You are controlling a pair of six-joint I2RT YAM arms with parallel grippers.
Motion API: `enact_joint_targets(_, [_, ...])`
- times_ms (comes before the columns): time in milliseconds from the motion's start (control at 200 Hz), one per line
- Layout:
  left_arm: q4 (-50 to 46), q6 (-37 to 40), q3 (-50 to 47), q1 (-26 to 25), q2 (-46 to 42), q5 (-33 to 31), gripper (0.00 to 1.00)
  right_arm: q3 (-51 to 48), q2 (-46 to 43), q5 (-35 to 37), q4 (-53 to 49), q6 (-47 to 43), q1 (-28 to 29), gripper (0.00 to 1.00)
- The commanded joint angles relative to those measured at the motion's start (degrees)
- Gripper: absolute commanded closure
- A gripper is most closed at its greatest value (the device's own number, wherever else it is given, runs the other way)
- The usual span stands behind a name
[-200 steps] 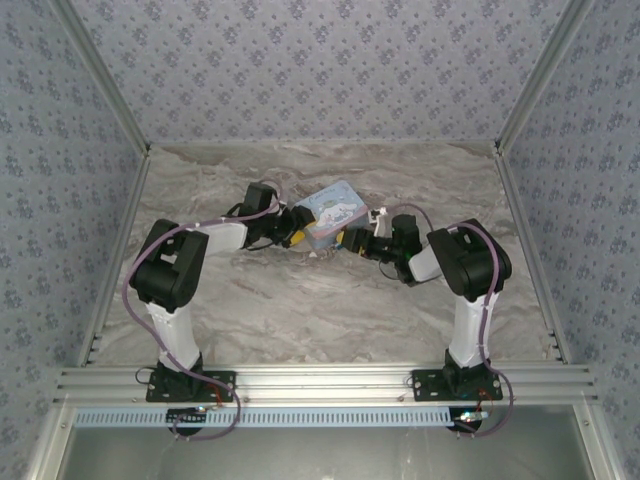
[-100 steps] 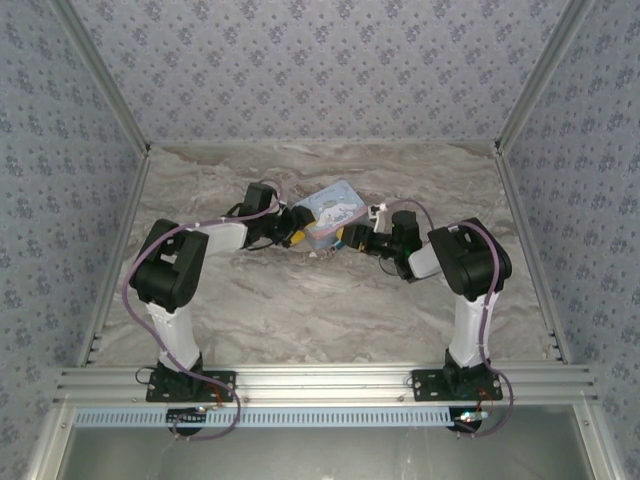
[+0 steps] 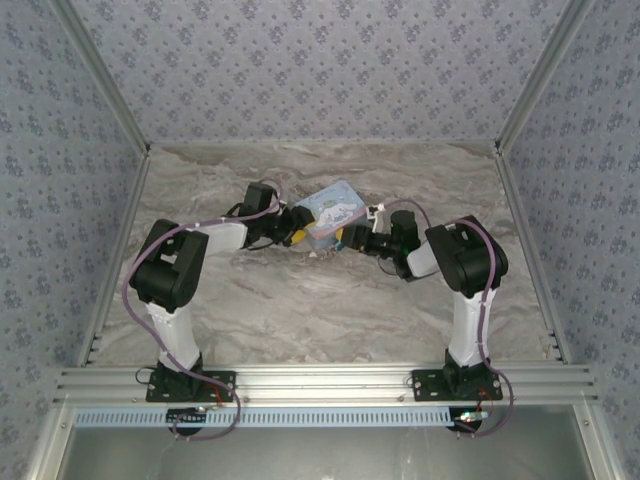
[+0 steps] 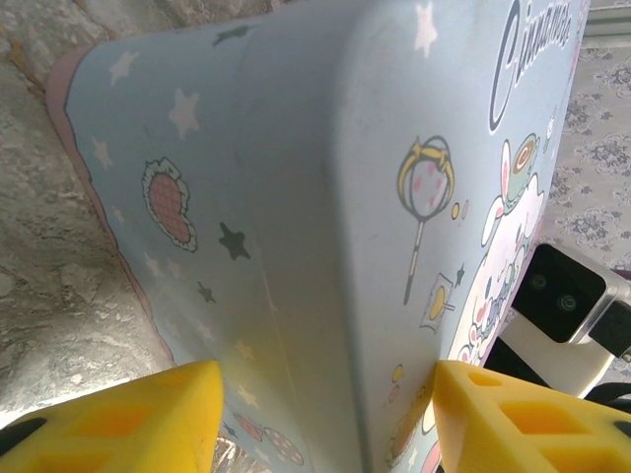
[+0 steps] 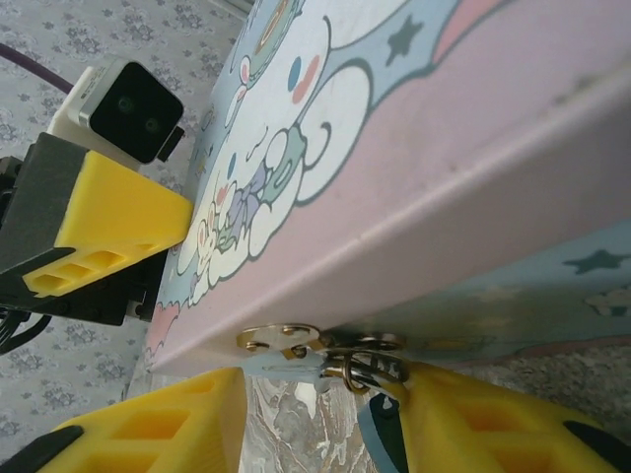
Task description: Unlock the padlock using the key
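Note:
A pale blue cartoon-printed tin box (image 3: 333, 210) lies mid-table between both arms. My left gripper (image 3: 298, 233) holds the tin's left corner (image 4: 325, 246), one yellow pad on its side wall and the other on its lid. My right gripper (image 3: 347, 240) is at the tin's front edge. In the right wrist view, its jaws (image 5: 323, 382) stand open around the brass hasp (image 5: 281, 340). The tiny blue padlock (image 5: 380, 439) hangs there by its silvery shackle and rests against the right fingertip (image 5: 444, 394). The left fingertip (image 5: 197, 404) is clear of it. The key is out of view.
The marble table (image 3: 300, 310) is walled on three sides by patterned panels (image 3: 60, 200), with aluminium rails (image 3: 320, 385) along the near edge. My left wrist camera (image 5: 123, 99) hangs close over the tin's lid. The near half of the table is bare.
My right gripper has crept left toward the tin's front edge and its jaws have narrowed. The left arm and the tin have stayed put.

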Motion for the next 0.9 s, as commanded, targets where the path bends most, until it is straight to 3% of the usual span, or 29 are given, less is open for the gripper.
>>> enact_joint_targets(0, [-3.1, 1.3, -1.2, -0.2, -0.2, -0.8, 0.44, -0.9, -0.1, -1.1, 4.4, -0.3, 0.0, 0.59])
enact_joint_targets(310, [-3.1, 1.5, -1.4, -0.2, -0.3, -0.8, 0.50, -2.4, -1.2, -0.9, 4.0, -0.9, -0.1, 0.73])
enact_joint_targets(894, [-2.8, 1.5, -2.3, 0.2, -0.8, -1.2, 0.51, -3.3, -1.7, 0.3, 1.2, -2.1, -0.5, 0.98])
